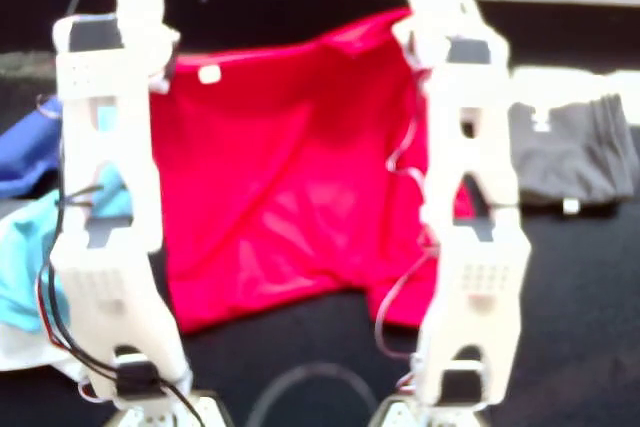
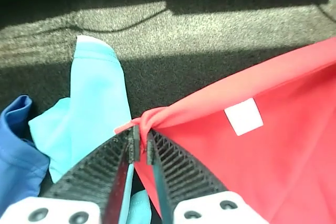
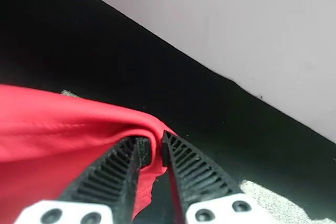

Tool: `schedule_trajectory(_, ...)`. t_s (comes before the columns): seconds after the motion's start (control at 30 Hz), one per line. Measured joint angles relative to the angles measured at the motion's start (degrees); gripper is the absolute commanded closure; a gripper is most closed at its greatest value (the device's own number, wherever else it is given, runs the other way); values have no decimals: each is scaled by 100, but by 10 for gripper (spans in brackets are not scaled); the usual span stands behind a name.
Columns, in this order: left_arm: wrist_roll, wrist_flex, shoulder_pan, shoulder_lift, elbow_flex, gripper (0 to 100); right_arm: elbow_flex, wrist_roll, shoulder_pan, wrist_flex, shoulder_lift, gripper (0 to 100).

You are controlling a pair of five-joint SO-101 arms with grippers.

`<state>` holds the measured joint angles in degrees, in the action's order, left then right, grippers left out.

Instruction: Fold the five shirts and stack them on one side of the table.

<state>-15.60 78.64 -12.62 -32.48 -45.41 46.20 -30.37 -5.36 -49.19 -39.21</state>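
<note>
The dark table (image 1: 580,277) carries the whole workload. The red shirt (image 1: 280,197) takes up its middle. The shirt's far edge is lifted and stretched side to side between the two arms. The rest of the cloth slopes down toward the arm bases, with the near hem lying creased on the table.

A dark grey shirt (image 1: 570,157) sits in a compact bundle on the right side. A blue shirt (image 1: 25,152) and a cyan shirt (image 1: 25,247) lie loose on the left, just beside the red one.

The left gripper (image 2: 140,142) is clamped on a bunched corner of the red shirt, close to a white label (image 2: 243,116). The right gripper (image 3: 155,150) is pinched on the opposite corner, with red fabric folded over between its jaws.

Governing relation: the held edge is the long axis. It runs across the table from one gripper to the other, and the free hem lies on the near side of both. Neither arm is nearer to the hem. A fold would likely require both grippers to travel together toward the bases at a matched rate. If one lags, the edge is expected to skew.
</note>
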Motion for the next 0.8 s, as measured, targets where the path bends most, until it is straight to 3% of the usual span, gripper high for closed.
schedule_trajectory(0.2, 0, -123, 0, -1020, -695, 991, 0, 0, -53, 598, -862, 992)
schedule_trajectory(0.6, -53, -114, -79, -2980, -2312, 991, 0, 0, -264, 642, -1855, 992)
schedule_trajectory(0.8, -53, 818, -62, -3121, -3156, 991, 246, 158, -264, 431, -1846, 992)
